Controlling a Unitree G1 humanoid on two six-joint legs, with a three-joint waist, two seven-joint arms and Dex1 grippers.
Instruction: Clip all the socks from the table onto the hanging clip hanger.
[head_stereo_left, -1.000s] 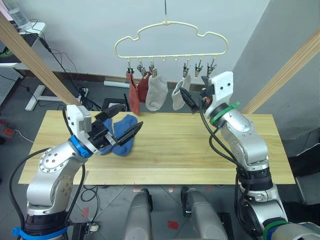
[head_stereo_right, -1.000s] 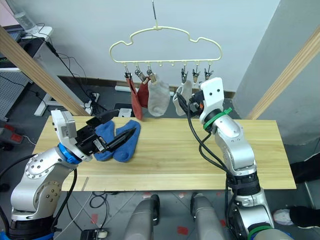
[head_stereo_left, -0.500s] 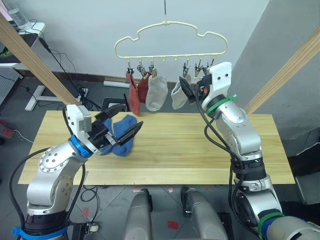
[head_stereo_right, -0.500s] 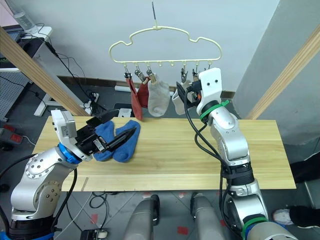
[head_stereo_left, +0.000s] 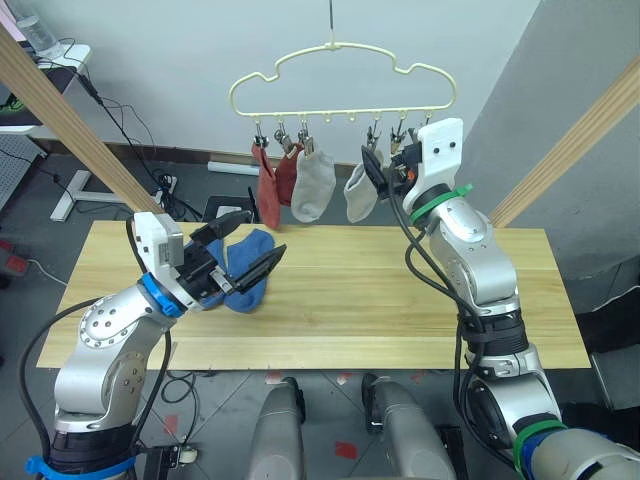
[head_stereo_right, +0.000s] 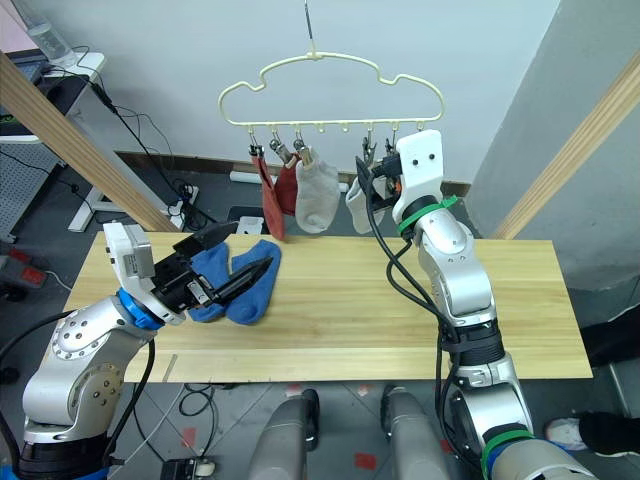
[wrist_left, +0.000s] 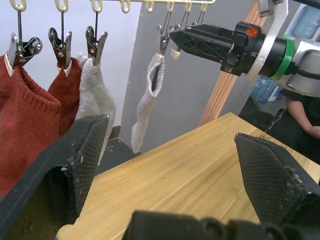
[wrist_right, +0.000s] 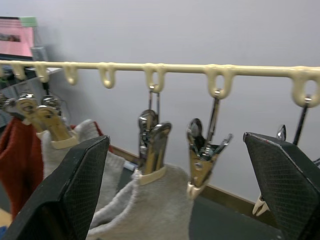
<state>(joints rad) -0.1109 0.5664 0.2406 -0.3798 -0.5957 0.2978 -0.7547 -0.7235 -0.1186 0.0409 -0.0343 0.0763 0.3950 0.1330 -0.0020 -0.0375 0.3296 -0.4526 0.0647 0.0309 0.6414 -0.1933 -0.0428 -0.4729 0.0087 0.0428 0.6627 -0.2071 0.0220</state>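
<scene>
Four socks are clipped on the clip hanger (head_stereo_left: 340, 85); two blue socks (head_stereo_left: 243, 268) lie on the table (head_stereo_left: 400, 300). Your right gripper (head_stereo_left: 372, 172) is spread, empty, at the fourth clip. Left gripper (head_stereo_left: 240, 250) hovers open over the blues: grab one next.

Hand (wrist_right: 180, 200) fingers wide, grey sock (wrist_right: 150, 200) clipped, empty clip (wrist_right: 202, 155) beside, hanger bar (wrist_right: 175, 68)

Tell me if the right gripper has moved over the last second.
Yes. The right gripper rose from beside the grey sock toward the clip hanger clips.
</scene>
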